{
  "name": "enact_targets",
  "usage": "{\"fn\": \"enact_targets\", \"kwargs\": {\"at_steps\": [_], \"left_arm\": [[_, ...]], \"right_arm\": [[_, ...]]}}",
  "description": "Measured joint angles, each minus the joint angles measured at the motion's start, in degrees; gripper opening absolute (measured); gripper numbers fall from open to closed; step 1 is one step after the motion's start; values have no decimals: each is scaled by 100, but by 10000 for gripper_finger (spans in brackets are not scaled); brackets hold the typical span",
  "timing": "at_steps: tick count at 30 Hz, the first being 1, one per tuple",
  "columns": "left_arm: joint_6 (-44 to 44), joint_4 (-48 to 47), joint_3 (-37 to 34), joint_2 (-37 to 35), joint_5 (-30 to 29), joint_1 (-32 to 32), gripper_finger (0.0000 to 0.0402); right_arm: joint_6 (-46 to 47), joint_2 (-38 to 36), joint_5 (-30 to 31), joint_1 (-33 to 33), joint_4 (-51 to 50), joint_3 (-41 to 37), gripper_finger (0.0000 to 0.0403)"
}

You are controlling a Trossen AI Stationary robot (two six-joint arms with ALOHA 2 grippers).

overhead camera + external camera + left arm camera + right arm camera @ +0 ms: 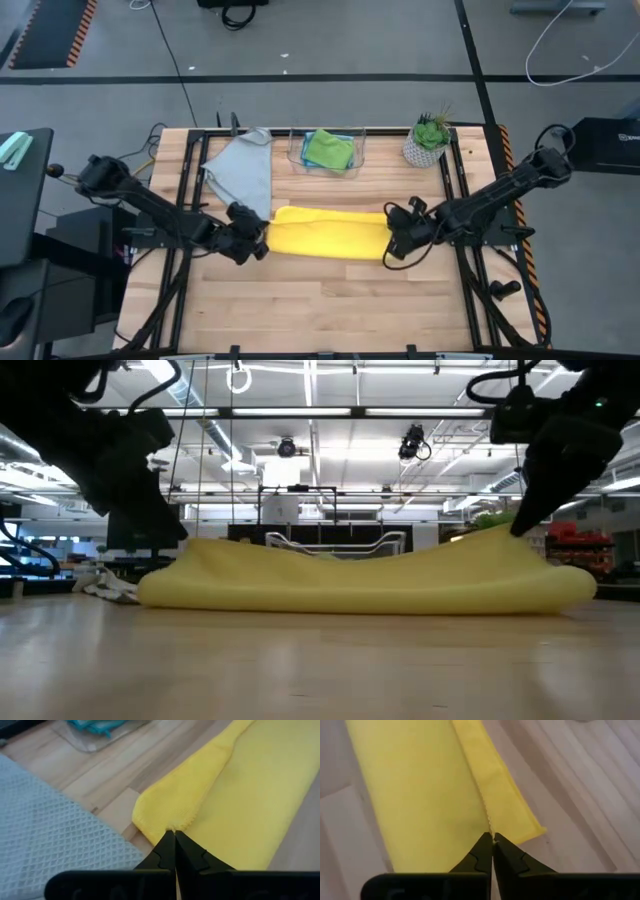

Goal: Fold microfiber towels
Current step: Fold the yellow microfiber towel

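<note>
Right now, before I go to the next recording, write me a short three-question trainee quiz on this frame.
1. True or false: the yellow towel lies spread out in a single flat layer.
2. What does each gripper hold? A) nothing B) an end of the yellow towel C) the grey towel
3. Where is the green towel?

Key
1. False: it is folded into a long strip.
2. B: the left gripper and the right gripper each pinch a hem at opposite ends.
3. In the clear bin, on top of a light blue towel.
</note>
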Motion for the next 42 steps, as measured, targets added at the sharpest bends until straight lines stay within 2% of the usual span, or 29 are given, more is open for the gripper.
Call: {"fn": "enact_targets", "kwargs": {"at_steps": [3,8,13,17,20,24,29,31,33,35,38,42], "left_arm": [[-46,56,0,178,148,109,19],[204,41,5,290,163,227,82],[721,-253,251,-14,164,314,157],[1102,-335,357,-280,185,313,193],[1286,-326,319,-287,461,383,187],[1712,-11,118,-287,1089,669,135],[2582,319,79,-287,2433,1462,33],[2862,399,79,-287,2937,1840,10],[3028,393,81,-287,3240,2206,18],[3271,306,81,-287,3546,2527,43],[3626,203,79,-287,3908,2842,94],[3753,55,81,-225,4062,3071,169]], "right_arm": [[-84,0,-6,-130,7,0,30],[-188,-2,-8,-252,9,1,93],[-206,-76,26,-414,-79,2,165],[-108,-228,-75,-664,-89,-83,191],[-228,-303,-809,-1029,664,-583,182],[-356,-369,-1656,-1388,1977,-1318,150],[-321,-512,-1668,-1612,2098,-1422,127],[-406,-588,-1656,-1639,2109,-1335,129],[-529,-648,-1589,-1662,2124,-1256,136],[-619,-669,-1548,-1664,2103,-1205,146],[-718,-686,-1530,-1661,2130,-1185,160],[-770,-684,-1504,-1664,2145,-1185,172]]}}
